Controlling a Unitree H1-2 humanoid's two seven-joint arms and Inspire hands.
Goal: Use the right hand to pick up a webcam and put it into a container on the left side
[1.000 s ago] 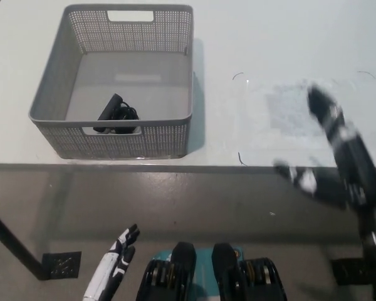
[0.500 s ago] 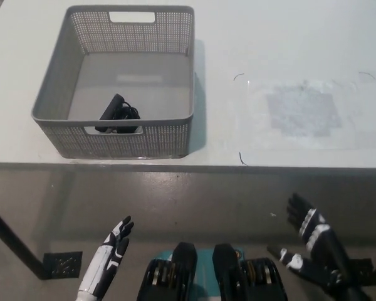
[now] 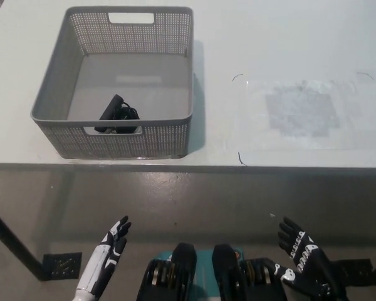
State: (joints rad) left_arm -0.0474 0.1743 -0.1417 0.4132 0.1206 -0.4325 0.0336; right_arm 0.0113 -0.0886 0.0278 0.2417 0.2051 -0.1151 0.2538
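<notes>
Webcam [image 3: 116, 114] lies inside the grey basket [image 3: 175, 63] on the table [image 3: 288, 37], far ahead and well to the left of the right hand [image 3: 304, 263], so the placing looks done. That black hand hangs below the table edge, released, fingers spread, holding nothing. Nothing more seems called for beyond resting. Small, black, with cable bunched beside it. White left hand [image 3: 106, 257] idles low, fingers loosely extended.

Webcam [image 3: 115, 115] inside grey basket [image 3: 122, 141] on table [image 3: 269, 44]

1 head camera looks steeply down on the table [image 3: 288, 37].
</notes>
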